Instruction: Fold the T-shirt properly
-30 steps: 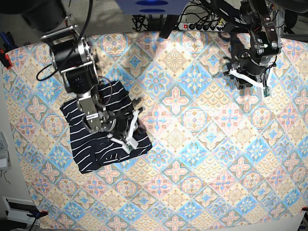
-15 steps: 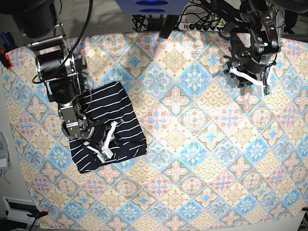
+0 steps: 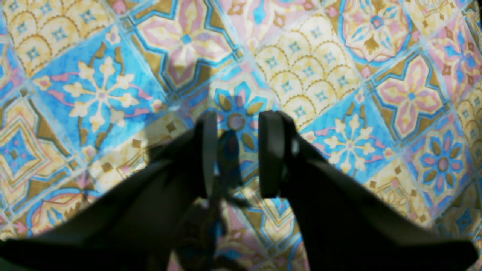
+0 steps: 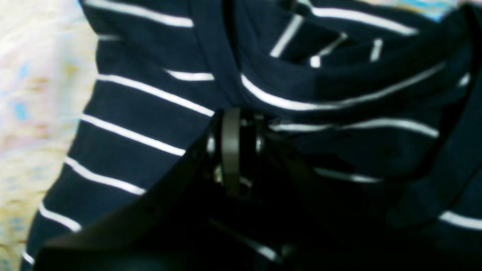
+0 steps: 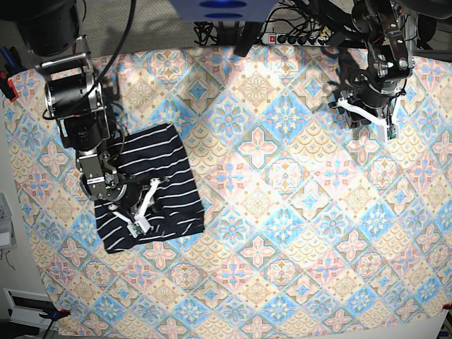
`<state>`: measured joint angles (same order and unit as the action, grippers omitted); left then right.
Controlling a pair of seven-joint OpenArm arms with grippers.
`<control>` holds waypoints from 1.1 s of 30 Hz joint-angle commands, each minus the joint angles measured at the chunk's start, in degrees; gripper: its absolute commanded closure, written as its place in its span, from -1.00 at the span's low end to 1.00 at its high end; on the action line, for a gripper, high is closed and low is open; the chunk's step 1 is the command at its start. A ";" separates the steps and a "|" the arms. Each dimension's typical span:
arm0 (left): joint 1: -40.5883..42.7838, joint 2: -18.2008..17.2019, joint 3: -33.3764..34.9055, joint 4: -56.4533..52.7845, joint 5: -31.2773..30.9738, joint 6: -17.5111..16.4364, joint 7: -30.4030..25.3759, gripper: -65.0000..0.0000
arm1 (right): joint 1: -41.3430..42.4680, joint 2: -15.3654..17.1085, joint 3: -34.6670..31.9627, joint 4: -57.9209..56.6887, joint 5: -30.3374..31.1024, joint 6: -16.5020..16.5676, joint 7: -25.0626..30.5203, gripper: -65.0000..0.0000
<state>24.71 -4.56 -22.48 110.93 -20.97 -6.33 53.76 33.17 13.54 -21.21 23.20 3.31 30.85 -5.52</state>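
Right gripper with fingers nearly together, only a thin slit between them, pressed down among folds of the T-shirt; cannot tell whether any cloth is pinched in that slit, since the far finger is lost in shadow. Around the tips, dark navy cloth with thin white stripes, bunched into a raised roll just past the fingers, a flatter striped panel to the left, and a blurred strip of pale patterned tablecloth at the left edge. From overhead, same gripper low over the shirt's near-left part, its black arm rising toward the back of the table. T-shirt folded into a rough slanted rectangle on the left part of the table, flat on the tablecloth. Left gripper with fingers apart, a clear gap between the two dark pads, nothing in it, hovering over a blue flower tile of the tablecloth with its shadow beneath. Overhead, left gripper near the back right corner, well apart from the shirt. Power strip and tangled cables beyond the left edge.
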 commanded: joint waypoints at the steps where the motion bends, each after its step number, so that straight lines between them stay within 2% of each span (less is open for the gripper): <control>1: 0.04 -0.32 -0.25 1.02 -0.17 -0.31 -0.88 0.46 | 1.51 1.80 0.07 0.32 -0.45 -1.09 -0.42 0.85; 10: 0.74 -0.32 -0.25 1.11 -0.17 -0.31 -1.05 0.46 | 1.34 4.44 0.42 0.40 -0.37 -1.36 -0.50 0.86; 17: 0.74 -0.32 -0.25 1.11 -0.17 -0.31 -0.97 0.46 | 1.25 4.70 0.68 2.51 -0.01 -1.36 -0.42 0.86; 22: 0.74 -0.32 -0.25 1.11 -0.17 -0.31 -0.97 0.46 | -4.73 5.40 8.68 16.05 -0.28 -1.18 -1.73 0.86; 27: 0.74 -0.32 -0.25 1.11 -0.17 -0.31 -0.97 0.46 | -12.99 5.58 15.28 32.58 -0.28 -0.92 -9.82 0.86; 33: 1.36 -0.32 -0.07 1.20 -0.17 -0.31 -0.97 0.46 | -27.59 5.58 24.51 52.80 -0.37 -0.92 -17.21 0.86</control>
<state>25.80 -4.51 -22.37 110.96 -20.84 -6.44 53.69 4.32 18.24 2.87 75.02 2.11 30.02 -24.05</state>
